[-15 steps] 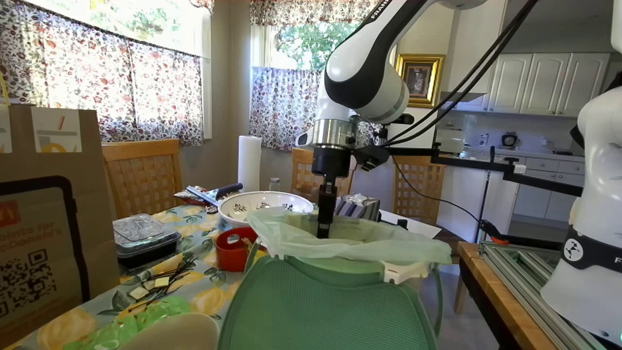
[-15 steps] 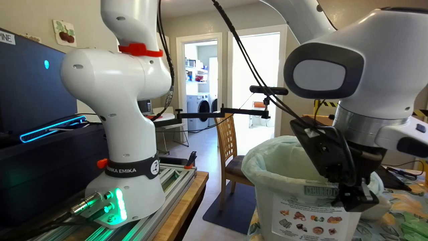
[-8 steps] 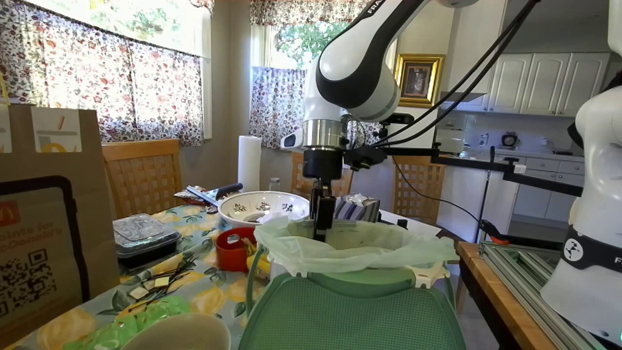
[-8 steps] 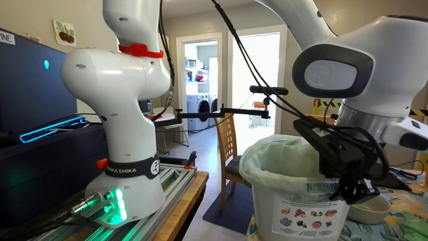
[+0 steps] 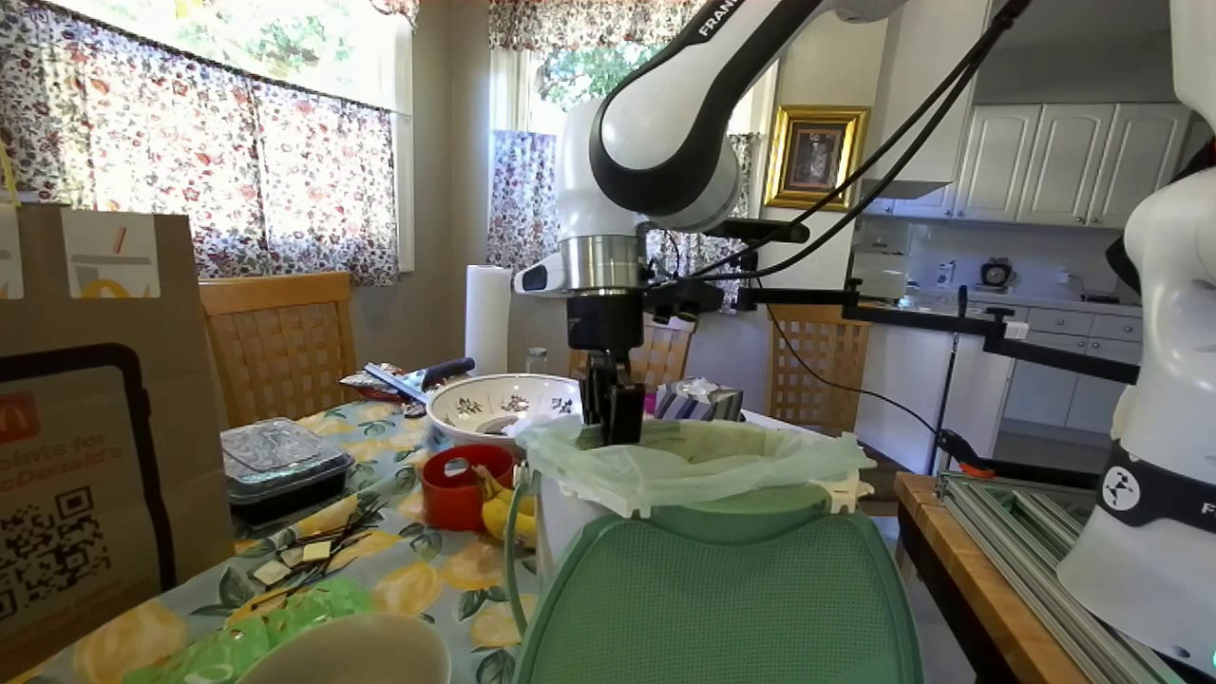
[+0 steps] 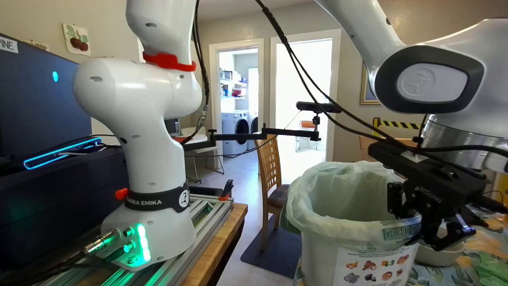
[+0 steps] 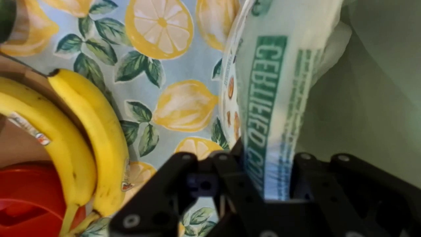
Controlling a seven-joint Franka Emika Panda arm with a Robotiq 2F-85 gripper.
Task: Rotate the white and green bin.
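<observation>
Your bin (image 6: 324,254) stands on the tabletop (image 5: 418,589), and the tool (image 7: 268,157) looks to be pinching its rim (image 6: 349,227), one finger (image 6: 395,197) inside, one outside. Expect it to be light for its bulk and fairly stiff; the liner (image 5: 703,472) is thin and likely slippery, so keep hold of the rim through it. Compared with half a second ago, the label (image 6: 373,264) has swung right in an exterior view, and more of the bananas (image 5: 508,524) shows.

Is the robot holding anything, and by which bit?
Yes, the white and green bin: its lined rim is pinched in the tool.
</observation>
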